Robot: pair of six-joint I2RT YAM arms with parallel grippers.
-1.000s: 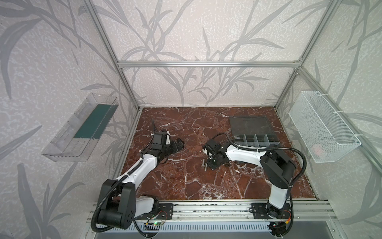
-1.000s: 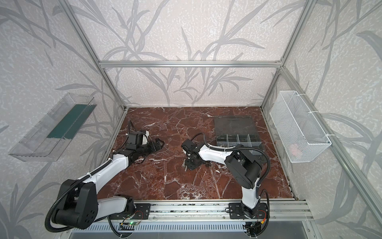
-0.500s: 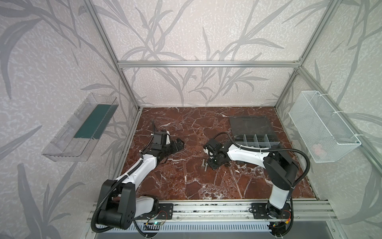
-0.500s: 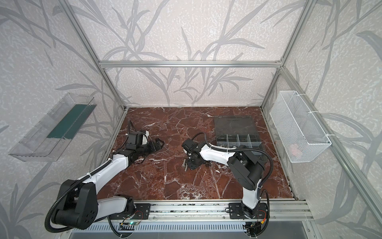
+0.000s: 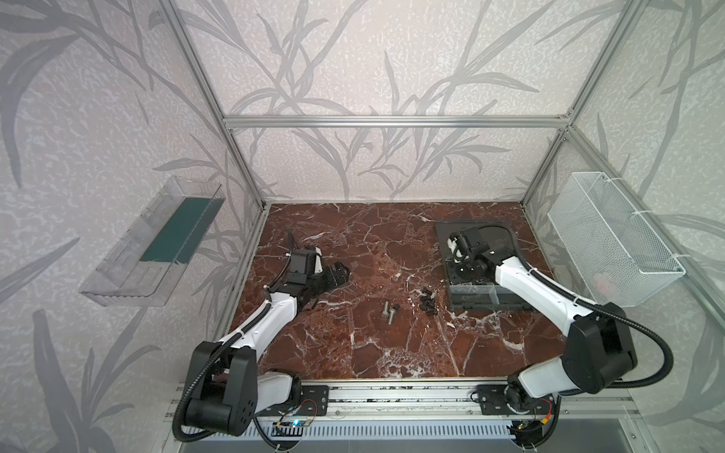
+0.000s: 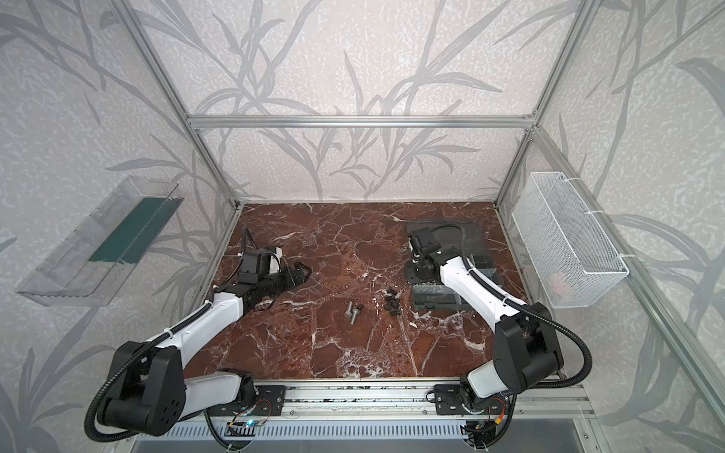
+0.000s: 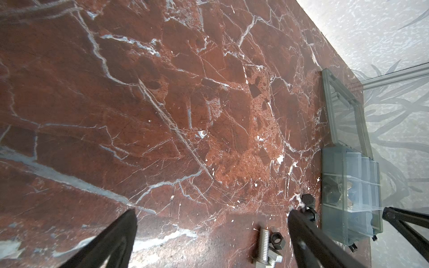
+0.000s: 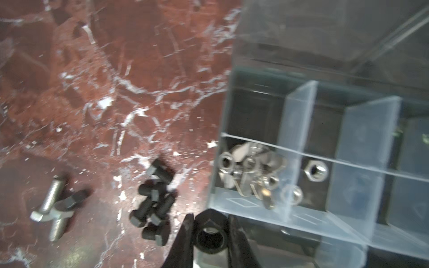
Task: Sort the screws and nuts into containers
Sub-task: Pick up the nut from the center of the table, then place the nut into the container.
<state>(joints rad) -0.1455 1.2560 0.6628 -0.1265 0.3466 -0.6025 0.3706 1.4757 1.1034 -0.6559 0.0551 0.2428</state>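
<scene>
Near the right edge of the table [image 5: 353, 353], toward its far right corner, sits the organiser box [image 5: 474, 292], its lid [image 5: 498, 235] lying open and flat toward the far edge. The right gripper [image 8: 210, 218] hangs over the end of the box that faces the table's middle. Its jaws pinch a black nut [image 8: 210, 234] between the two fingers [image 8: 232, 232], with the hole turned toward the wrist camera.

In the right wrist view, the corner compartment [image 8: 232, 185] of the box holds a heap of silver nuts [image 8: 250, 171], mixed with flat silver pieces too blurred to name. The compartment next to it holds a lone silver nut [image 8: 315, 171].

On the bare marble just beside that end of the box lies a tight cluster of black screws [image 5: 428, 304], touching one another. A little farther toward the table's middle, two silver bolts [image 5: 389, 313] lie close together, and a loose black nut [image 7: 277, 240] rests against them.

The left gripper [image 5: 340, 274] sits low near the left edge of the table, well apart from the fasteners. Its jaws are spread wide with nothing gripped between them.
</scene>
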